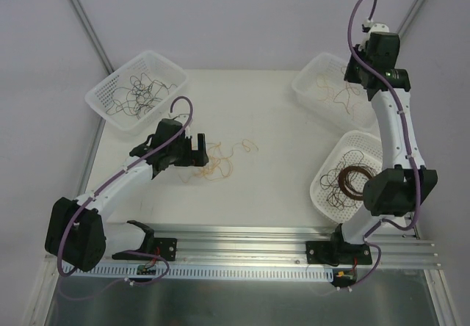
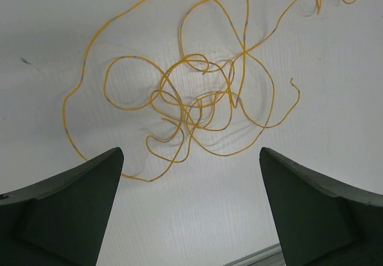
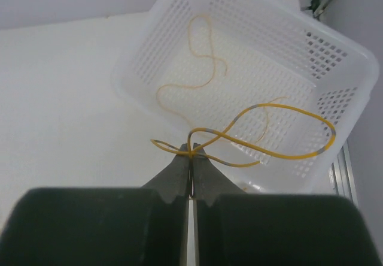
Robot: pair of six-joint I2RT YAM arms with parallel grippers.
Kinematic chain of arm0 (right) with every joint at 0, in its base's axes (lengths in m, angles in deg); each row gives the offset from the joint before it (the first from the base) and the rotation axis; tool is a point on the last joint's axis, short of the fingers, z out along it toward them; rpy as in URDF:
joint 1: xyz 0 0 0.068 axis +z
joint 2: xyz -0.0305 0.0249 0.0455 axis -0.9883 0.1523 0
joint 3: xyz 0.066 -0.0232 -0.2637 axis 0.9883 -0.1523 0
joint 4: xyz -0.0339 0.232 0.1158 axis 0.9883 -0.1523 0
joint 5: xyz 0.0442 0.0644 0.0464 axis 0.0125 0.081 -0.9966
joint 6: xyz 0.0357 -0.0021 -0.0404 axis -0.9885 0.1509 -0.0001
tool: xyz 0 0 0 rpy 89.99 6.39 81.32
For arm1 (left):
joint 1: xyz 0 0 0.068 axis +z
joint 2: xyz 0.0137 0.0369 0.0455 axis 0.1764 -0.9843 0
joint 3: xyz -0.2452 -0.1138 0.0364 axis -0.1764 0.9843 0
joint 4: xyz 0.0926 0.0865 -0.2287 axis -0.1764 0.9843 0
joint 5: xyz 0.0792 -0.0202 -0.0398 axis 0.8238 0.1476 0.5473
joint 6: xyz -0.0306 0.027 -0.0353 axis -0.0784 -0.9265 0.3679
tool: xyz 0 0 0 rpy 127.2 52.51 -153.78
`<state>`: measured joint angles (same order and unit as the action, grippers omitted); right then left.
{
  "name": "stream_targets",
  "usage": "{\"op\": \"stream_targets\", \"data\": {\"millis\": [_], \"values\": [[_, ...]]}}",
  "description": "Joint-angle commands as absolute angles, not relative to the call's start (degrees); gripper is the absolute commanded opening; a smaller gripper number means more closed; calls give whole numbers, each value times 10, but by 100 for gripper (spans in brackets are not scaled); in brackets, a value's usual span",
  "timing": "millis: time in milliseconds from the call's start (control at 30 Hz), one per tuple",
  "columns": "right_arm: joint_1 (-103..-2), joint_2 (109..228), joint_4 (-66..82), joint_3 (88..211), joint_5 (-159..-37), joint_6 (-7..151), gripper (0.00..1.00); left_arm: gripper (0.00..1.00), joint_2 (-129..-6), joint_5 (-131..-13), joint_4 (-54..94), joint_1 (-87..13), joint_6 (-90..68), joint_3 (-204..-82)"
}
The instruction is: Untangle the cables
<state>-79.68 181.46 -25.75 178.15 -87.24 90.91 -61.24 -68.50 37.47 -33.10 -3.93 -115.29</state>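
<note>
Right wrist: hand (image 3: pixel 190 153) tight on cable (image 3: pixel 299 109)

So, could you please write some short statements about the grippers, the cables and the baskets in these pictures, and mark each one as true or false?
1. The left gripper is open above a yellow tangle that lies on the table. True.
2. The right gripper is open and holds nothing. False: it is shut on a yellow cable.
3. The far-left basket holds dark cables. True.
4. The brown ring coil lies on the bare table. False: it sits inside the near-right basket.
</note>
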Motion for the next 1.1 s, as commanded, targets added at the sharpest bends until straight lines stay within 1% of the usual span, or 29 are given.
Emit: {"op": "stream_targets", "data": {"millis": [0, 233, 300, 333, 367, 400, 433, 467, 500, 533, 600, 733, 767, 833, 900, 933, 967, 1033, 1067], "values": [[-845, 1875, -158, 1809, -855, 872, 1, 99, -597, -676, 374, -335, -49, -1147], [-901, 1989, -92, 1848, -868, 813, 1, 99, -594, -681, 374, -335, -40, -1139], [-913, 2014, -84, 1864, -873, 795, 6, 99, -594, -684, 374, -335, -35, -1138], [-915, 2023, -83, 1873, -878, 793, 16, 99, -593, -686, 374, -335, -34, -1138], [-919, 2042, -83, 1894, -882, 793, 23, 99, -593, -688, 374, -335, -34, -1139], [-920, 2048, -85, 1903, -888, 793, 32, 99, -593, -688, 374, -335, -34, -1138], [-920, 2053, -90, 1914, -892, 796, 50, 99, -593, -689, 374, -335, -34, -1138], [-920, 2058, -95, 1936, -894, 798, 57, 99, -592, -688, 374, -335, -34, -1138], [-920, 2058, -104, 1942, -929, 799, 62, 99, -593, -688, 373, -335, -34, -1137], [-919, 2053, -107, 1944, -943, 798, 70, 99, -595, -688, 374, -335, -33, -1137], [-913, 2029, -109, 1931, -985, 799, 76, 99, -597, -688, 374, -335, -31, -1137], [-880, 1978, -137, 1885, -1050, 826, 79, 99, -614, -693, 374, -335, -23, -1142], [-857, 1966, -146, 1870, -1072, 844, 79, 99, -619, -693, 374, -335, -21, -1147], [-830, 1933, -169, 1819, -1085, 855, 79, 99, -628, -688, 374, -335, -13, -1151], [-783, 1910, -179, 1780, -1091, 871, 79, 99, -634, -685, 374, -335, -8, -1157], [-768, 1888, -179, 1735, -1096, 879, 79, 99, -636, -684, 373, -335, -7, -1158], [-729, 1879, -180, 1717, -1100, 884, 79, 99, -639, -684, 374, -335, -6, -1162], [-696, 1864, -181, 1665, -1108, 889, 79, 99, -642, -684, 374, -335, -5, -1167], [-663, 1857, -181, 1647, -1115, 886, 79, 98, -645, -687, 373, -335, -2, -1169]]}}
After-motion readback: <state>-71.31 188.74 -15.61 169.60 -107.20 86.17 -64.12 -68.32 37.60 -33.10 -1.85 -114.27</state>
